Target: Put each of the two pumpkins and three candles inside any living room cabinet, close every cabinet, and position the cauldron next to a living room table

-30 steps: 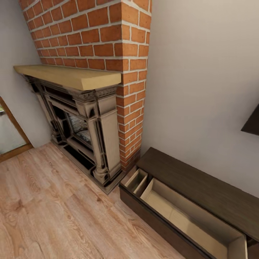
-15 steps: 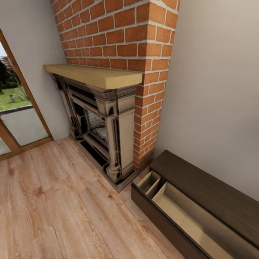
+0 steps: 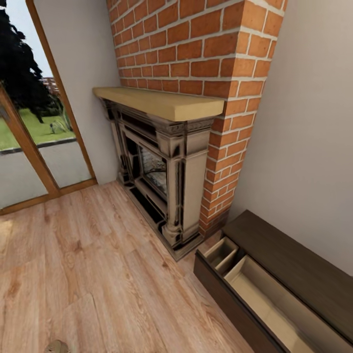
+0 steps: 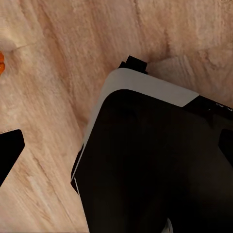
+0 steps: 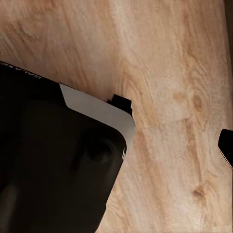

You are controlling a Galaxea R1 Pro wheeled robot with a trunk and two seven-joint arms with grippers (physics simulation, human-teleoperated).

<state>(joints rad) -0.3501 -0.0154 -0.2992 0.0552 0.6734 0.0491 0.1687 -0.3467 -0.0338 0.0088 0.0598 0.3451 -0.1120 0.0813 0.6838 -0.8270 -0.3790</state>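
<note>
The cabinet (image 3: 289,260), a long low dark brown unit, stands against the wall right of the brick fireplace. Its long drawer (image 3: 264,299) and a small divided one (image 3: 221,254) are pulled out, and their visible parts are bare. A bright orange sliver of what looks like a pumpkin (image 4: 1,63) lies on the floor. A small tan thing (image 3: 56,346) is cut off by the head view's lower edge; I cannot tell if it is a candle. My left gripper (image 4: 116,145) and right gripper (image 5: 116,148) hang open and empty over the floor. The cauldron and table are out of view.
The brick fireplace (image 3: 196,63) with its tan mantel (image 3: 162,102) juts out from the wall. A glass door (image 3: 29,132) with a wooden frame is at the left. Light plank floor (image 3: 98,264) spreads in front. My black base (image 4: 155,165) sits under both wrists.
The head camera has swung left, so fireplace and cabinet sit further right in the picture and more of the glass door has come into view. Nothing in the room has moved.
</note>
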